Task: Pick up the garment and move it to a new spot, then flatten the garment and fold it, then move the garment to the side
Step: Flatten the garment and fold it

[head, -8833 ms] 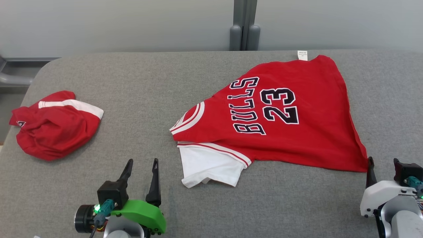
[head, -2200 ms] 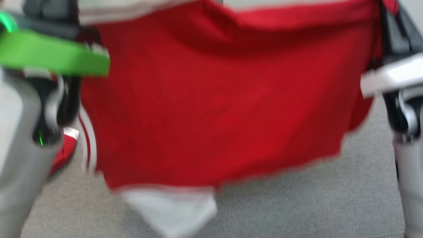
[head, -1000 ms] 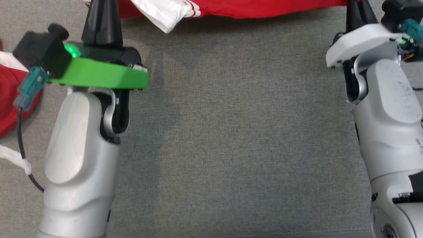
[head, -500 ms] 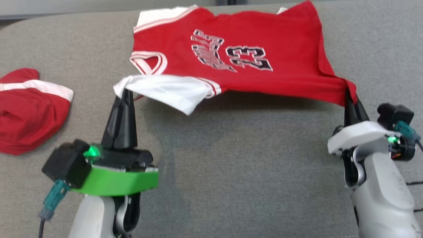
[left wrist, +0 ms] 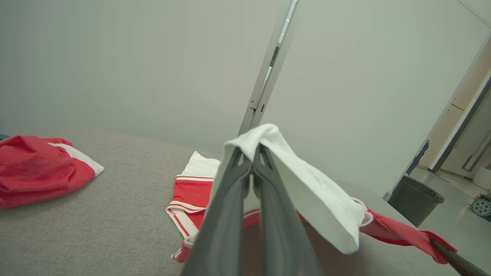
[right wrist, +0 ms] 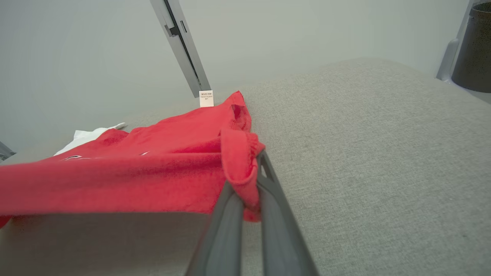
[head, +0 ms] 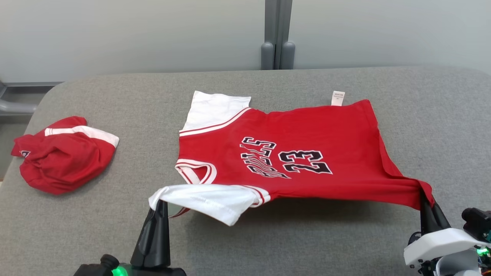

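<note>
The left fingers (head: 154, 237) are pinched shut on the white sleeve (head: 207, 197) and the right fingers (head: 428, 216) on a red hem corner (head: 418, 191). The near edge of the garment (head: 307, 134) is thus held taut and raised, apparently for flattening, while its far half lies on the tabletop (head: 115, 96). Both wrists are cut off at the bottom edge.

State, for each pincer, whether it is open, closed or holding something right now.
The left pincer: closed, holding the jersey by its white sleeve.
The right pincer: closed, holding the jersey's red bottom corner.
</note>
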`<state>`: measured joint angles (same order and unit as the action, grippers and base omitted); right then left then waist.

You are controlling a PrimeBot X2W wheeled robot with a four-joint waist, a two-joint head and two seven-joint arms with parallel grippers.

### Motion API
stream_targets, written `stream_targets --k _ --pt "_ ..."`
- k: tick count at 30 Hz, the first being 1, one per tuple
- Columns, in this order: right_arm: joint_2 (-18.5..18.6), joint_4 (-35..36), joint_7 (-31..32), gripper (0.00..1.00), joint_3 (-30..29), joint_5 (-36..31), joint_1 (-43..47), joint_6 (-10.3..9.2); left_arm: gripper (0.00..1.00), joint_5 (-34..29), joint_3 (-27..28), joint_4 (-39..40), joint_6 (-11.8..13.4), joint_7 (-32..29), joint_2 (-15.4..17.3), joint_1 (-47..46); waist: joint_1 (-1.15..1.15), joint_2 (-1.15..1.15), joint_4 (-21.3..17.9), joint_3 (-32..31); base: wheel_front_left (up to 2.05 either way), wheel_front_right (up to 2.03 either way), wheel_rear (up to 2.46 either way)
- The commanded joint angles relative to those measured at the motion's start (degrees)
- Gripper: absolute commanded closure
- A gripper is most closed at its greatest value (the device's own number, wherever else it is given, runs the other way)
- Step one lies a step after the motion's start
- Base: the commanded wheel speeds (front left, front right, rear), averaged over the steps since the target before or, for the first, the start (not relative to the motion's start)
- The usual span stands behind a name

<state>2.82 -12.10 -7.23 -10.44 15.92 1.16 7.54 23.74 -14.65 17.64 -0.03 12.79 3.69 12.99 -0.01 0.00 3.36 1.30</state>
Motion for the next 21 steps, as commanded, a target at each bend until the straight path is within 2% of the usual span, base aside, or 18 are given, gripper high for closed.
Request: stream_targets --k 1,5,13,21 --pt "0.2 0.9 0.8 1.0 0.0 0.8 1.1 -0.1 1.0 -0.1 0.3 0.0 0.3 -0.2 0.8 1.0 0.01 0.0 0.3 -0.5 0.0 0.0 0.0" --pt "0.2 1.4 2.6 1.0 -0.1 -2.1 2.2 -0.1 1.0 0.3 -0.2 -2.1 0.2 -1.4 1.1 1.3 0.01 0.0 0.1 0.5 0.0 0.0 0.0" --pt "0.2 -3.5 4.5 1.0 1.0 -3.8 -0.9 -0.1 1.0 1.4 0.6 -8.4 0.0 -1.5 1.3 -1.9 0.01 0.0 -0.6 3.4 0.0 0.0 0.0" --pt "0.2 -7.5 7.8 1.0 0.6 -6.4 -6.9 -0.1 1.0 0.8 -0.2 -17.2 -1.2 -3.1 1.5 -10.1 0.01 0.0 -1.3 5.1 0.0 0.0 0.0"
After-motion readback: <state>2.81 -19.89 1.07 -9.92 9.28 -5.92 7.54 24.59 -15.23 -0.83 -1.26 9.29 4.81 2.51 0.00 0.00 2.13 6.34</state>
